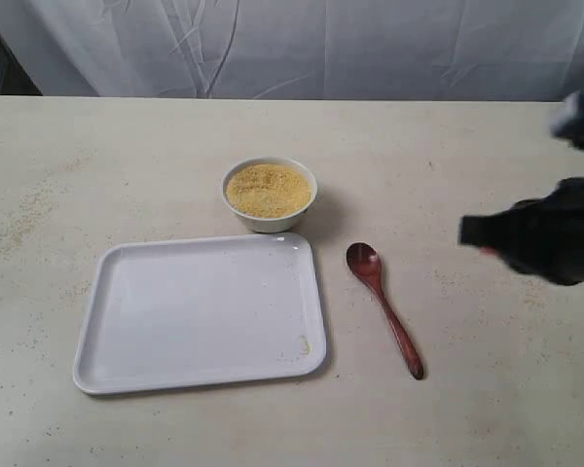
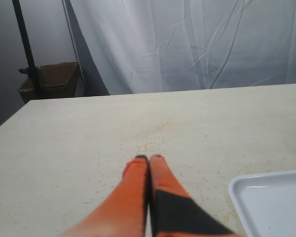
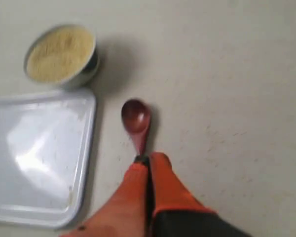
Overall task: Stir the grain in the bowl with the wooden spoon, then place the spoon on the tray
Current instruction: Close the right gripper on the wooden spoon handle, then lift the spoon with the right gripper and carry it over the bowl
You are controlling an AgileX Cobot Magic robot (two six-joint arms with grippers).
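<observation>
Table (image 1: 97, 156): pale, wide, carries everything; nothing lies between the spoon and the bowl
Cloth (image 1: 370, 49): white, creased, hangs behind the far edge
Tray (image 1: 200, 311): flat on the table, bare but for a small yellowish smear by one corner; just in front of the bowl
Right gripper (image 3: 149, 159): orange fingers pressed together, holding nothing; in the wrist view the tips sit over the spoon's handle, contact cannot be told; a dark blur right of the spoon in the exterior view
Left gripper (image 2: 149, 159): fingers pressed together, nothing held, above bare table beside a tray corner
Box (image 2: 54, 79): brown cardboard, off the table by a black pole (image 2: 27, 49)
Bowl (image 1: 270, 223): upright, almost touching the tray's far rim
Spoon (image 1: 384, 309): on the table right of the tray, apart from it, scoop end nearer the bowl
Grain (image 1: 269, 190): fills the bowl
Loose grains (image 2: 153, 133): scattered on the table
</observation>
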